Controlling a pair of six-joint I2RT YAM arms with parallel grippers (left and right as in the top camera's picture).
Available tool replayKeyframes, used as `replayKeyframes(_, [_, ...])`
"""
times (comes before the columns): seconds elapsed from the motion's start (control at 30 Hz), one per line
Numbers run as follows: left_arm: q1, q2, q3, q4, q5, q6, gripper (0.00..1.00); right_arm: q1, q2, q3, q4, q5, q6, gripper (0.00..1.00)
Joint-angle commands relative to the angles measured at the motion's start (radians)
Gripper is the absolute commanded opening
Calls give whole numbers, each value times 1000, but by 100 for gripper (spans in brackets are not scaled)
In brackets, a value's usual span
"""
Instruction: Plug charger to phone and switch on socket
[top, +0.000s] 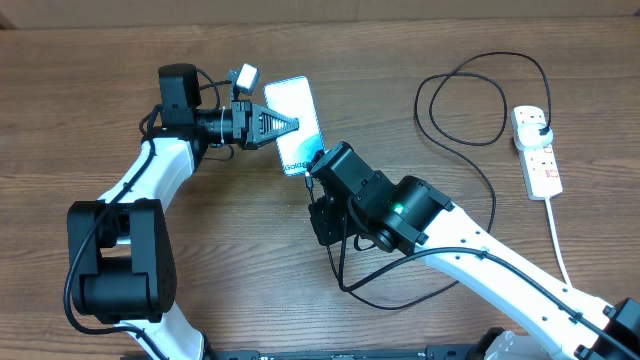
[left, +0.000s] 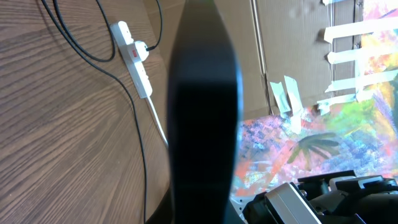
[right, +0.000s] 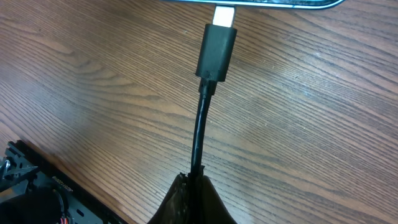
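One table (top: 90, 70): brown wood grain; everything else is on or above it.
R arm (top: 490, 255): white w/ black wrist, from lower-right corner, stretched up-left to phone's near end.
L arm (top: 150, 175): white w/ black base at lower left; bends up, then right; wrist lies level, pointing right over phone.
Socket (top: 537, 150): white strip at far right of table, long axis running away from robot. Well apart from phone & both grippers. Red marks on switches; on or off, can't tell.
Cord (top: 562, 250): white, leaves socket's near end and runs toward lower-right edge.
Phone (top: 296, 97): held well above table, centre-left, slightly tilted. Screen up & lit pale blue, dark text near the end by R gripper.
Charger (top: 492, 205): thin black cable. Plug (top: 540, 124) sits in an outlet near socket's far end. Cable loops left of socket, drops past R arm, curls under it at the front, then rises to R gripper.
L gripper (top: 293, 125): fingers closed on phone, gripping it at its middle. L wrist view gives only a dark blur of the held phone, edge-on, w/ socket & cable beyond on the left.
R gripper (right: 198, 196): jaws closed, pinching charger cable a short way behind connector.
Connector (right: 217, 53): black housing, in line w/ cable, aimed at phone's end. Metal tip meets phone's edge. Bare metal shows betw. housing & phone, so not pushed fully home. In the port or only at it, can't tell.
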Motion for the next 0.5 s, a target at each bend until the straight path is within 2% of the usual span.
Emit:
replayKeyframes(0.0, [-1, 0, 18, 0, 54, 25, 4, -4, -5, 14, 8, 31, -6, 4])
replayKeyframes(0.47, [13, 0, 18, 0, 16, 16, 4, -4, -5, 14, -3, 31, -6, 4])
